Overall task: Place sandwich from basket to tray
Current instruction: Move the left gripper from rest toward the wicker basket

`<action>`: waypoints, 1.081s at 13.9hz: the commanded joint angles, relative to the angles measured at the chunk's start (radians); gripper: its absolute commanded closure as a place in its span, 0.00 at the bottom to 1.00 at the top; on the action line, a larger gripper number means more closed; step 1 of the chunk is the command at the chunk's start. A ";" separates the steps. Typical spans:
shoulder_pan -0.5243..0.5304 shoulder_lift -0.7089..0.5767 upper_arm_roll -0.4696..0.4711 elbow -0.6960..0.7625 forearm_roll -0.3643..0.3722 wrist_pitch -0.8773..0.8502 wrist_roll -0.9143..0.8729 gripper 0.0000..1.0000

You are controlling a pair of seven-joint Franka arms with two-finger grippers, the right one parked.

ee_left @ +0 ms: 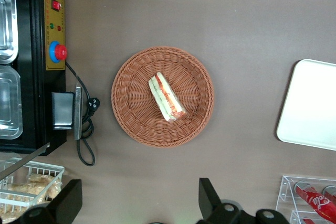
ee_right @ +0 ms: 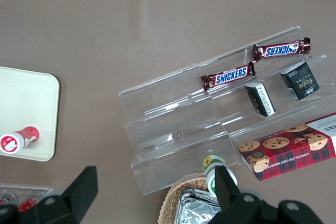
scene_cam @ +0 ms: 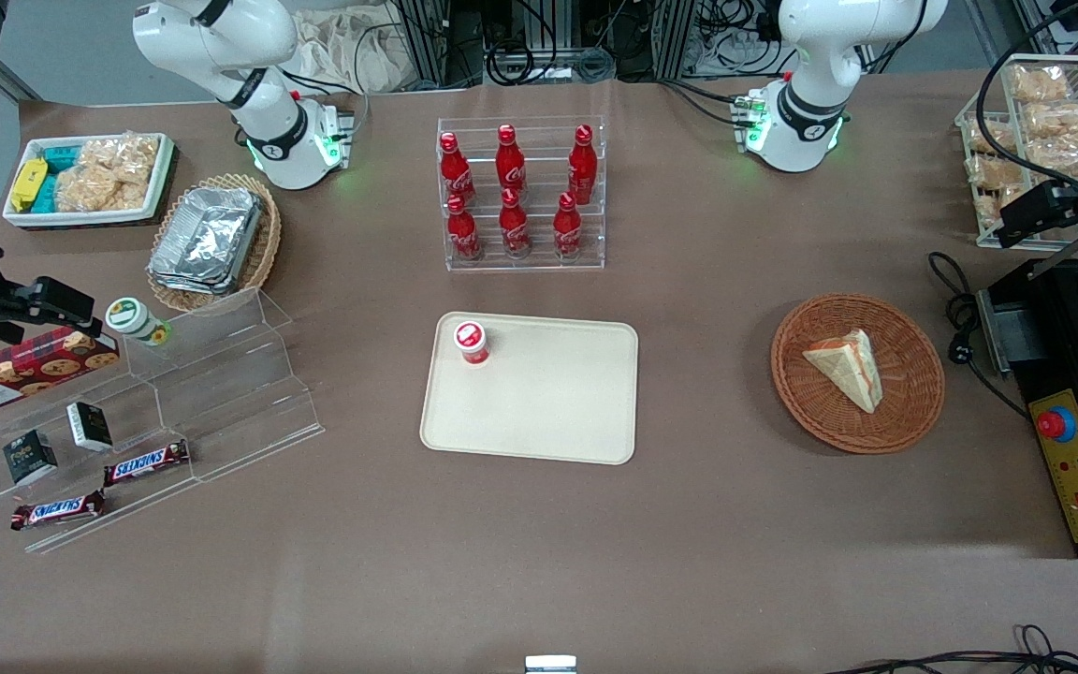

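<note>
The sandwich (scene_cam: 846,367), a pale bread wedge with a red and green filling stripe, lies in the round reddish-brown wicker basket (scene_cam: 810,412). The cream tray (scene_cam: 539,412) lies at the table's middle, with a small red-capped bottle (scene_cam: 472,342) standing on one corner. My left gripper (scene_cam: 1030,217) hangs high above the table at the working arm's end, farther from the front camera than the basket. In the left wrist view the gripper (ee_left: 139,203) is open and empty, with the basket (ee_left: 131,124), the sandwich (ee_left: 167,97) and the tray's edge (ee_left: 310,108) below it.
A black machine with a red button (scene_cam: 1077,449) and its cable (scene_cam: 960,318) lie beside the basket. A wire rack of snacks (scene_cam: 1035,122) stands near the gripper. A clear rack of red bottles (scene_cam: 520,192) stands past the tray. Clear steps with snacks (scene_cam: 174,393) lie toward the parked arm's end.
</note>
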 commanded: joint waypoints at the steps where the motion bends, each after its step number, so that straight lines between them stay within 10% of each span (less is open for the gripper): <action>1: -0.009 0.001 0.022 0.018 -0.021 -0.007 0.004 0.00; 15: -0.029 0.303 0.016 -0.056 0.008 0.189 -0.175 0.00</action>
